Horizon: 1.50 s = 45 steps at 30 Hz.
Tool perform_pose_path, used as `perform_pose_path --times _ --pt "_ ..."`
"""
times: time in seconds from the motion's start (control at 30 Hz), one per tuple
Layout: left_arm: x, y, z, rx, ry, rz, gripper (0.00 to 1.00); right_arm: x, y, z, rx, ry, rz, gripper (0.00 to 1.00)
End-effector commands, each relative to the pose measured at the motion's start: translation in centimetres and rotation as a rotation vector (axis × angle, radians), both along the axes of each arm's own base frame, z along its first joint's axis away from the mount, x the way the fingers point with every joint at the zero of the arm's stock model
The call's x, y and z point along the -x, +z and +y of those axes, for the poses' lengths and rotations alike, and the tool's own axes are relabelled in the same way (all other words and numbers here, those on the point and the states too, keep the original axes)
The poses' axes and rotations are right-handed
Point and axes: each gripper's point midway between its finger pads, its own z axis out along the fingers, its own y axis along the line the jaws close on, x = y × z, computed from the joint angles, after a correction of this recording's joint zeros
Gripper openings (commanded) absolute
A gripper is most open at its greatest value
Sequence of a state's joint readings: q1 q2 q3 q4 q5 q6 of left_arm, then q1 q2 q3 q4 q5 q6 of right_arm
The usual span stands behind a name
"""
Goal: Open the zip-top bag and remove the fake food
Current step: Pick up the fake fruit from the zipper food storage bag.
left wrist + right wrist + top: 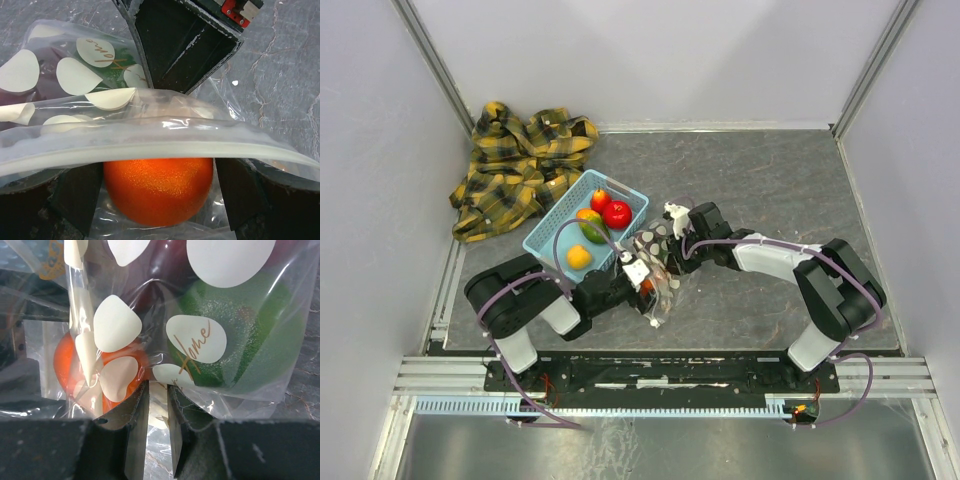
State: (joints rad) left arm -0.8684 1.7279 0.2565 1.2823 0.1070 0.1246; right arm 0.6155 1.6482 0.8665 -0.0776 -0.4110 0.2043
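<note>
Two grips: left fingers (75,200) wide astride the orange fruit (157,190), right fingers (134,450) tight on the zip-top bag (250,365).

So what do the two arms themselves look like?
The left arm and right arm match: black joints, white link covers, a thin purple cable looping along each. The jaws are flat, black and blocky.

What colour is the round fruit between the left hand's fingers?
The fruit is orange; the left wrist view shows it best.
</note>
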Motion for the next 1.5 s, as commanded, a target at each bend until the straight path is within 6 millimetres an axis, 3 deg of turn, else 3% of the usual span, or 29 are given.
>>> perform_pose_path --times 0.0,0.23,0.63,1.17,1.47 --pt "-0.8 1.4 -0.7 0.040 0.013 -0.046 0.93 0.1 1.8 1.5 -0.069 0.033 -0.030 0.29" --pt "-0.3 0.8 0.4 0.035 0.047 -0.007 0.89 -0.3 1.4 0.3 -0.008 -0.013 -0.048 0.37" --pt "0.8 1.4 1.6 0.033 0.053 0.030 0.64 -1.7 0.1 -3.4 0.162 -0.136 -0.112 0.37" --pt "3.4 3.3 3.6 0.048 0.052 0.132 0.60 -2.4 -0.3 -5.9 0.188 -0.224 -0.113 0.36" --pt "4.4 3.3 4.1 0.004 0.103 0.325 0.58 -2.4 -0.2 -6.1 0.179 -0.228 -0.110 0.36"
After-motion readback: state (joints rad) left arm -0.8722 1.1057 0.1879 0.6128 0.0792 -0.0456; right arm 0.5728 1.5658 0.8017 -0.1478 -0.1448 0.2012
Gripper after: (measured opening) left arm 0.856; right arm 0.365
